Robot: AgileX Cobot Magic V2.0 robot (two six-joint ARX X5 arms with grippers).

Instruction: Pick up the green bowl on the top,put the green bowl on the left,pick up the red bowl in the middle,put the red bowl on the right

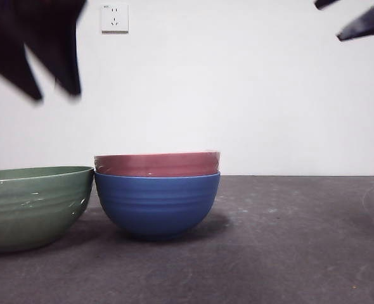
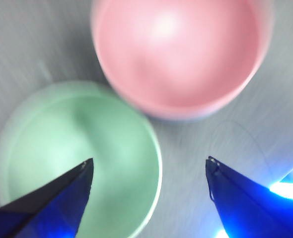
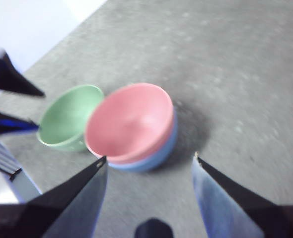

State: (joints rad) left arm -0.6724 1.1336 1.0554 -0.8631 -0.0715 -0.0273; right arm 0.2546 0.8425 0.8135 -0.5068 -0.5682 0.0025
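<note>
The green bowl [image 1: 32, 206] is sitting upright on the dark tabletop [image 1: 288, 253], at the left, just beside the stacked pair. The red bowl [image 1: 156, 163] is nesting inside the blue bowl [image 1: 156, 204], only its rim band showing above the blue one. The left gripper [image 2: 149, 171] is hovering above the green bowl with its jaws spread wide, gripping nothing. The right gripper [image 3: 149, 161] is hanging higher up, looking down on the red bowl, its jaws also parted and empty. A wall socket [image 1: 114, 18] is showing on the white wall behind.
</note>
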